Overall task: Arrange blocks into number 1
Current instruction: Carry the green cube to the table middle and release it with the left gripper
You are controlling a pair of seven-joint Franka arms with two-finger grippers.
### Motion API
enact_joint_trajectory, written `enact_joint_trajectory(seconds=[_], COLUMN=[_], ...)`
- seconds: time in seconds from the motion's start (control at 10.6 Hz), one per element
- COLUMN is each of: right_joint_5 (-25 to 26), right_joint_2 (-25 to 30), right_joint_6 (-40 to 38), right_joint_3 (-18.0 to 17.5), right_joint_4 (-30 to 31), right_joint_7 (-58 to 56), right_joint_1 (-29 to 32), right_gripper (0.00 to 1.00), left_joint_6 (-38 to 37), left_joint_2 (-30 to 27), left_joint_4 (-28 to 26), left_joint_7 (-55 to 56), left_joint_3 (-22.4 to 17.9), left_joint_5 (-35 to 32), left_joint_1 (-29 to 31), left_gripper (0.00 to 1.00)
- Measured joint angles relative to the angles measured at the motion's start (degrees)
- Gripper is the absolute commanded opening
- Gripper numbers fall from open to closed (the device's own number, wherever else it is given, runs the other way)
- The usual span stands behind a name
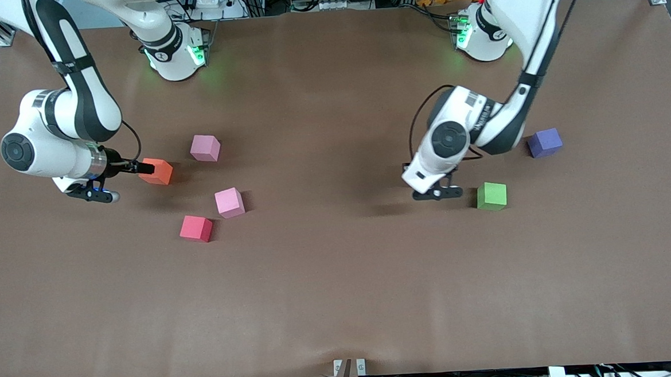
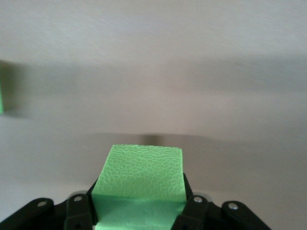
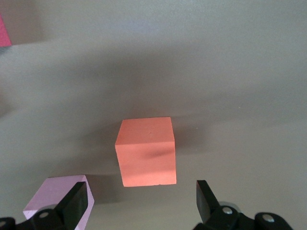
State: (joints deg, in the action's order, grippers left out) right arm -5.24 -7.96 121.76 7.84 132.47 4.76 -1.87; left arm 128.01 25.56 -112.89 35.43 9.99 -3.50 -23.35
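Left wrist view shows the left end effector (image 2: 139, 211) clamped on a green block (image 2: 140, 175) low over the counter (image 1: 340, 280); lift it straight before carrying. Right end effector (image 3: 144, 203) hangs fully open, unladen, over the orange block (image 3: 146, 151), which should be centred between the fingers.

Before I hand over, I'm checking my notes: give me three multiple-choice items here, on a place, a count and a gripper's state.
1. Which block lies nearest the front camera? A purple; B red; C orange.
2. How many pink cubes show? A one; B two; C three.
3. The left gripper is: A open and empty; B shut on a green block; C shut on a purple block.

Answers:
1 B: the red block lies lowest in the front view.
2 B: two pink cubes show.
3 B: the left gripper clamps a green block, beside the other green block.

The right gripper is open at the orange block.
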Motion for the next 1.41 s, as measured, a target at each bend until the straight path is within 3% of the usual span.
enact_joint_trajectory(seconds=[0.38, 0.85, 1.41], right_joint_5=[-0.09, -0.09, -0.1], right_joint_2=[-3.42, -4.77, -7.02], right_joint_6=[3.65, 4.84, 6.24], right_joint_3=[0.1, 0.12, 1.04], right_joint_4=[0.19, 0.18, 0.19], right_joint_7=[0.98, 1.17, 1.18], right_joint_1=[-0.21, -0.94, -1.65], right_gripper=[1.0, 1.0, 1.0], left_joint_6=[0.0, -0.05, -2.02], left_joint_2=[1.77, 11.99, 15.17], left_joint_4=[6.0, 18.65, 19.9], left_joint_7=[12.34, 16.38, 15.13], left_joint_3=[0.2, 0.21, 0.06], left_joint_5=[0.0, 3.19, 3.19], left_joint_1=[-10.93, -19.4, -21.64], left_gripper=[0.0, 0.0, 0.0])
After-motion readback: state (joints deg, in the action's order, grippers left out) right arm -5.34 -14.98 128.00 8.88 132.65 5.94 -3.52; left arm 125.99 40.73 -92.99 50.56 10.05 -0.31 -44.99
